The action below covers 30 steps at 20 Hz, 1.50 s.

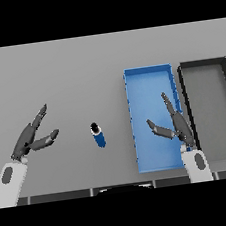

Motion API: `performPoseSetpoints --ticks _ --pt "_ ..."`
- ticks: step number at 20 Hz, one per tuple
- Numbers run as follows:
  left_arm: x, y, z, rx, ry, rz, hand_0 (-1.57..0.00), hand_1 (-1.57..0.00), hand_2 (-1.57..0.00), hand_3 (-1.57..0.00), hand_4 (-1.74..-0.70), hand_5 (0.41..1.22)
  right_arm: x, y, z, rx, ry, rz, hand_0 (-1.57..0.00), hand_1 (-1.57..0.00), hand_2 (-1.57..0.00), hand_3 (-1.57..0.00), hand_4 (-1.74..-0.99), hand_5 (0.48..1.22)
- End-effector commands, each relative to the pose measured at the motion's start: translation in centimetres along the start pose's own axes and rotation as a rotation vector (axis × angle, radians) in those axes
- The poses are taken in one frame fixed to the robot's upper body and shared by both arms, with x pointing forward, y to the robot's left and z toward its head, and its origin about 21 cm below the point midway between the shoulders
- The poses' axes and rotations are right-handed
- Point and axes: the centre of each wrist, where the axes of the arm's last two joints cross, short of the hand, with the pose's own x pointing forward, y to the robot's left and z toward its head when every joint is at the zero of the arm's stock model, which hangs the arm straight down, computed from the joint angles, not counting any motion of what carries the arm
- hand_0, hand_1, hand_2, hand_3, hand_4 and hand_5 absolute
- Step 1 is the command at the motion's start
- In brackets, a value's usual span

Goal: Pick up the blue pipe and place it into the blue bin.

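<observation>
A: Blue on grey, that is the whole of it: the blue pipe (pixel 99 135) stands alone on the grey table (pixel 55 77), between the two arms and just left of the blue bin (pixel 147 72)

B: So nothing has been picked up yet?

A: I judge the task at its very start, the reach not begun. The left hand (pixel 31 136) hovers well left of the pipe, fingers straight and spread wide, holding nothing. The right hand (pixel 173 124) hangs over the bin's right side, fingers likewise straight and empty

B: Which one should go?

A: Either could, I think. The right hand would swing left across the bin, come down over the pipe, close round its body, lift, and carry it back a short way. The pipe looks small and round, so it may tip over if nudged

B: And the surroundings?

A: A flat, plain tabletop. A dark bin (pixel 203 63) sits just beside the blue one, on its right, rims nearly touching; the drop must not stray into it
</observation>
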Motion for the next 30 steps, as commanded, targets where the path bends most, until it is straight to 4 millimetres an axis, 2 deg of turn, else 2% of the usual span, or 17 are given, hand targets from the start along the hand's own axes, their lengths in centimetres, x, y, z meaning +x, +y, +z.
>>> performPoseSetpoints --ticks 1,6,10,13,16,21,23,27,30 --pt "0.1 -0.7 0.6 -0.048 -0.016 0.006 0.0 0.0 0.0 0.0 -0.98 0.583 -0.1 0.0 0.5 -0.007 -0.013 -0.014 0.0 0.0 0.0 0.0 -1.187 0.579" --pt "2.1 -3.8 1.3 -0.239 0.048 -0.037 0.0 0.0 0.0 0.0 -1.02 0.512 0.5 0.1 0.0 0.001 -0.018 -0.039 0.0 0.0 0.0 0.0 -1.225 0.58" --pt "2.4 -6.4 1.3 -0.349 0.069 -0.05 0.0 0.0 0.0 0.0 -1.08 0.472 0.3 -0.1 0.6 0.006 -0.014 -0.031 0.0 0.0 0.0 0.0 -1.219 0.572" --pt "2.4 -8.4 0.3 -0.388 0.054 -0.055 0.0 0.0 0.0 0.0 -1.11 0.463 0.5 0.7 0.2 0.016 -0.007 -0.039 0.0 0.0 0.0 0.0 -1.212 0.57" --pt "2.0 -10.2 -0.9 -0.397 0.024 -0.032 0.0 0.0 0.0 0.0 -1.15 0.484 0.3 0.1 0.3 0.005 -0.002 -0.041 0.0 0.0 0.0 0.0 -1.21 0.564" --pt "1.0 -13.1 -3.1 -0.373 0.017 0.018 0.0 0.0 0.0 0.0 -1.13 0.487 0.3 0.3 0.2 -0.001 -0.008 -0.053 0.0 0.0 0.0 0.0 -1.205 0.554" --pt "0.6 -13.6 -3.6 -0.368 0.004 0.046 0.0 0.0 0.0 0.0 -1.13 0.493 0.5 -0.4 0.4 -0.005 -0.023 -0.052 0.0 0.0 0.0 0.0 -1.203 0.551" --pt "-0.7 -15.4 -4.6 -0.351 0.014 0.04 0.0 0.0 0.0 0.0 -1.1 0.497 0.0 0.0 0.7 0.002 -0.008 -0.054 0.0 0.0 0.0 0.0 -1.2 0.547" --pt "-0.5 -16.0 -5.8 -0.344 -0.025 0.086 0.0 0.0 -0.05 -0.02 -1.12 0.543 0.0 0.1 0.7 0.002 0.002 -0.052 0.0 0.0 0.0 0.0 -1.192 0.549"
